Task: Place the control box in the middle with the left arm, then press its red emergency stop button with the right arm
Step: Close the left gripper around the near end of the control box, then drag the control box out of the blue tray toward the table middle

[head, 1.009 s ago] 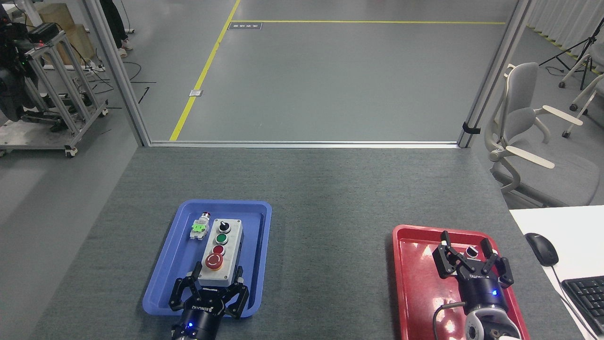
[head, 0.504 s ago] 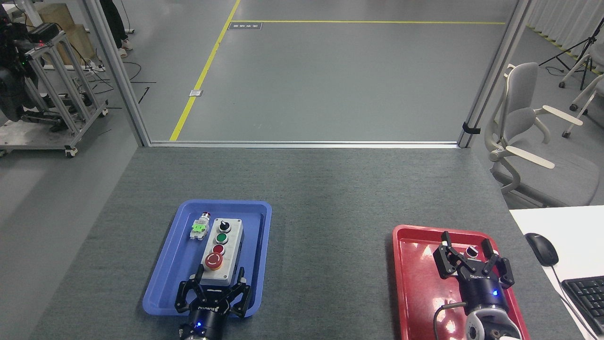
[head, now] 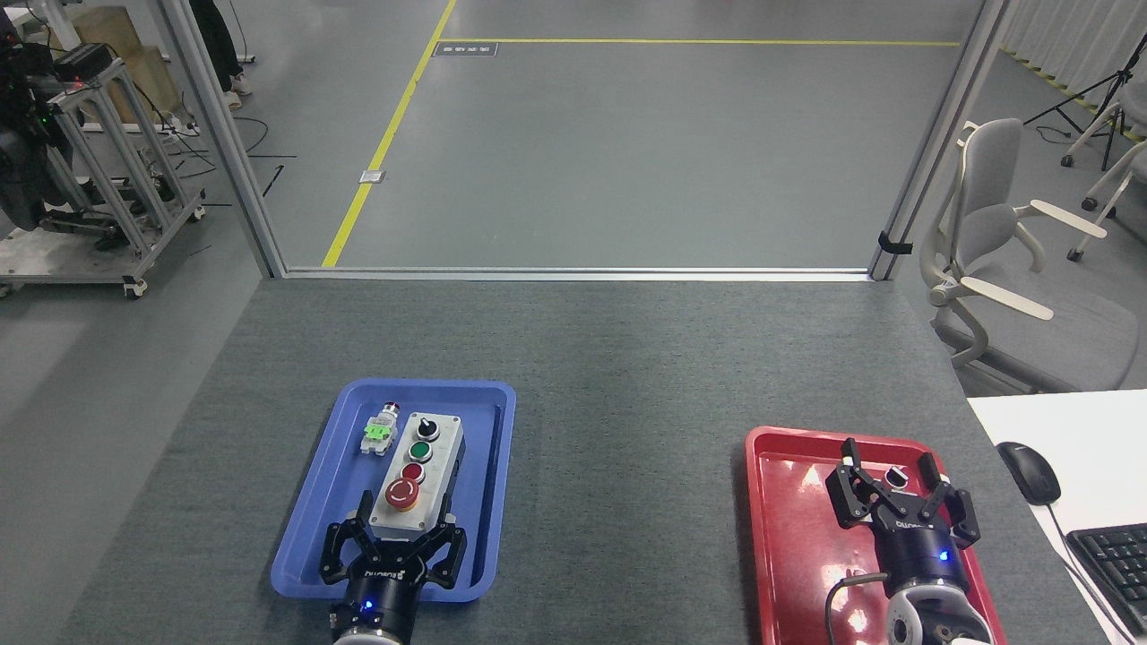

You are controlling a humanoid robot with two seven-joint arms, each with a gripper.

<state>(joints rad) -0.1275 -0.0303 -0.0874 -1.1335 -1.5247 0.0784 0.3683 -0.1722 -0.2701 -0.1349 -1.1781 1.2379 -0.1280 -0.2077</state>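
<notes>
Blue tray (head: 309,528): lay on the left of the table; held the control box and a small green-and-silver part (head: 380,433) beside it.
Control box (head: 441,466): sat inside the blue tray, long axis running away from the robot, big red emergency stop button (head: 401,493) at the near end; not yet in the middle.
Left gripper (head: 394,548): fingers spread around the near end of the box, apparently bracketing it; whether they pressed on it could not be told. White lettering showed on the gripper body but was too small to read with certainty.
Middle (head: 627,466): bare grey table surface between the two trays; nothing placed there.
Red tray (head: 771,537): lay on the right of the table, with the right gripper over it.
Right gripper (head: 900,498): fingers spread apart and empty, well away from the button; similar unreadable lettering.
Progress: judged early; lifting, placing and pressing all remained.
</notes>
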